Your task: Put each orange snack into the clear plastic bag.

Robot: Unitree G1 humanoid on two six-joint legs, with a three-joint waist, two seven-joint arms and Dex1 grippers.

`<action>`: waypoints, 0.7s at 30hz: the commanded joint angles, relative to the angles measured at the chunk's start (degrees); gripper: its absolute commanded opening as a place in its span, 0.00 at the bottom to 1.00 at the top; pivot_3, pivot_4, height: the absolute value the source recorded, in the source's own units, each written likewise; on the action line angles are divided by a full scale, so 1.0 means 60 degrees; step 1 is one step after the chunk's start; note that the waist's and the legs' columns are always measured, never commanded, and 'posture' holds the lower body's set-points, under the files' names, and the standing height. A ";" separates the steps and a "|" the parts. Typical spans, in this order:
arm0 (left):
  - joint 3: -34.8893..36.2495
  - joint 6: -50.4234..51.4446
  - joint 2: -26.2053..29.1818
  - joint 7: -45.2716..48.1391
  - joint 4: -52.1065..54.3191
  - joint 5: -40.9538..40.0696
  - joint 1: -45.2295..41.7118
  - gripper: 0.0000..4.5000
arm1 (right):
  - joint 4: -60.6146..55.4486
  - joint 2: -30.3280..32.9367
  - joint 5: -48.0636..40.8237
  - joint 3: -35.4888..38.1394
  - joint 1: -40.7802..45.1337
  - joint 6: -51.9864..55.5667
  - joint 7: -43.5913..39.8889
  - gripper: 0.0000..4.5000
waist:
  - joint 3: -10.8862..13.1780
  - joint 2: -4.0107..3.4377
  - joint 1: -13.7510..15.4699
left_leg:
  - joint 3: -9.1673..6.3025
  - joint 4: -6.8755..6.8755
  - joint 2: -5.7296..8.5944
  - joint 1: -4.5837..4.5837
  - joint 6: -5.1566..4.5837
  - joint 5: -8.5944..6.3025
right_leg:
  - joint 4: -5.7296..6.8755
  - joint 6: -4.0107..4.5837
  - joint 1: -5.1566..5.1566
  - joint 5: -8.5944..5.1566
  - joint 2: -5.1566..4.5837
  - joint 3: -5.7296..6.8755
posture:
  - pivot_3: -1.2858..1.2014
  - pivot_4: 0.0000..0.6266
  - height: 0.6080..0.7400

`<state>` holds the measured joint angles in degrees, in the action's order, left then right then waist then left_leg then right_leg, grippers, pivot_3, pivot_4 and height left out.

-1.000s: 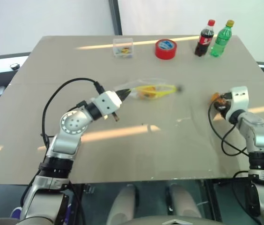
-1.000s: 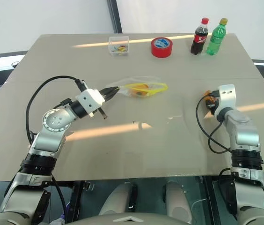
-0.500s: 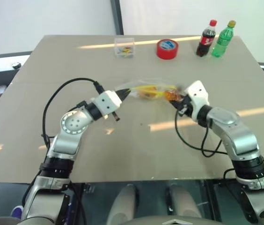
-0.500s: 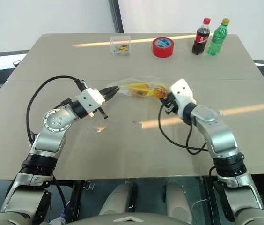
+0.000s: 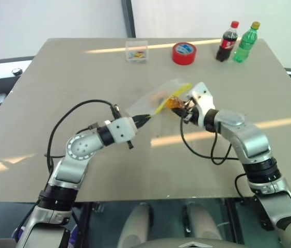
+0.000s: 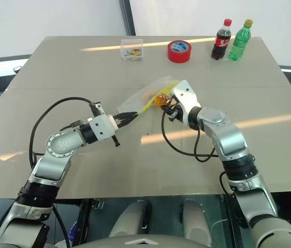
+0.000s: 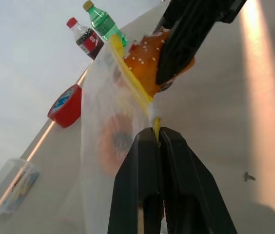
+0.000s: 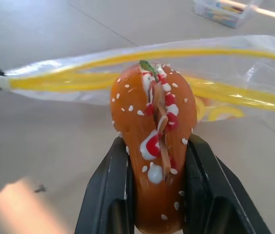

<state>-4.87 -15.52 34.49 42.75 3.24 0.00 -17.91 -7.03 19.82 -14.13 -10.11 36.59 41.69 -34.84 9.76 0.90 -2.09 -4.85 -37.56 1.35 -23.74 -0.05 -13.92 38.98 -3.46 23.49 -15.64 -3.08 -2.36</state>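
Gripping snack (image 8: 153, 146) and bag (image 5: 158, 98) (both end effectors closed) above tan table (image 5: 58, 72).

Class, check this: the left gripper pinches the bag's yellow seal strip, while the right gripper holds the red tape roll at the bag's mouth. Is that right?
Not quite. The right gripper holds an orange snack, not the tape roll, which stands far back on the table. The right wrist view shows it. The left gripper does pinch the bag at its yellow strip.
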 commanded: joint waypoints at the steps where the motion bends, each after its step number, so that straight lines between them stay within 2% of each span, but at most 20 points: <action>1: 0.0182 -0.0060 0.0106 0.0036 0.0433 -0.0194 -0.0033 0.00 | -0.0645 0.0187 -0.0534 0.0547 0.0131 0.0198 -0.0298 0.24 | 0.0000 0.0000 -0.0019 | 0.0002 0.0000 0.0000 0.0001 0.0000 0.0000 | 0.0001 0.0000 0.0000 0.0000 0.0000 -0.0003 | 0.52 0.24 1.00; 5: 0.0107 -0.0120 0.0171 0.0159 0.0432 -0.0195 0.0043 0.00 | -0.0937 0.0654 -0.0960 0.0670 -0.0054 0.0351 -0.0824 0.24 | 0.0000 0.0000 -0.0030 | 0.0004 0.0000 0.0001 0.0001 -0.0001 -0.0001 | 0.0001 0.0000 0.0000 0.0000 0.0000 -0.0003 | 0.52 0.24 1.00; 8: 0.0083 -0.0157 0.0149 0.0289 0.0455 -0.0320 0.0075 0.00 | -0.0805 0.0633 -0.0999 0.0708 -0.0002 0.0344 -0.0651 0.24 | 0.0000 0.0000 -0.0057 | 0.0007 0.0000 0.0001 0.0002 -0.0001 -0.0001 | 0.0002 0.0000 0.0001 0.0000 0.0002 -0.0004 | 0.52 0.24 1.00; 14: -0.0001 -0.0287 0.0104 0.0591 0.0698 -0.0592 0.0264 0.00 | 0.0010 -0.0301 -0.0636 0.0588 0.0157 0.0022 0.0376 0.24 | -0.0001 0.0001 -0.0055 | 0.0009 0.0000 -0.0003 0.0003 -0.0001 -0.0001 | 0.0006 0.0000 0.0002 0.0000 0.0002 -0.0008 | 0.52 0.24 1.00; 18: 0.0026 -0.0347 0.0095 0.0658 0.0799 -0.0677 0.0344 0.00 | 0.0904 -0.0686 0.0591 -0.0136 0.0102 -0.0919 0.1237 0.24 | -0.0002 0.0000 -0.0041 | 0.0010 0.0000 -0.0001 0.0003 0.0000 0.0000 | 0.0007 0.0000 0.0003 0.0000 0.0000 -0.0010 | 0.52 0.24 1.00; 21: 0.0020 -0.0407 0.0129 0.0695 0.0827 -0.0649 0.0460 0.00 | 0.1053 -0.1093 0.0463 0.0001 0.0080 -0.0913 0.1366 0.24 | -0.0002 -0.0001 -0.0050 | 0.0010 0.0000 0.0002 0.0004 0.0002 0.0001 | 0.0007 0.0000 0.0004 0.0000 0.0000 -0.0010 | 0.52 0.24 1.00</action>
<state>-5.15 -16.74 34.93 46.65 5.69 -2.83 -15.31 0.96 14.27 -10.70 -10.84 36.37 37.52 -27.20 9.74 0.90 -2.38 -4.80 -37.56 1.36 -23.73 -0.01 -13.89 39.03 -3.46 23.52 -15.64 -3.08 -2.42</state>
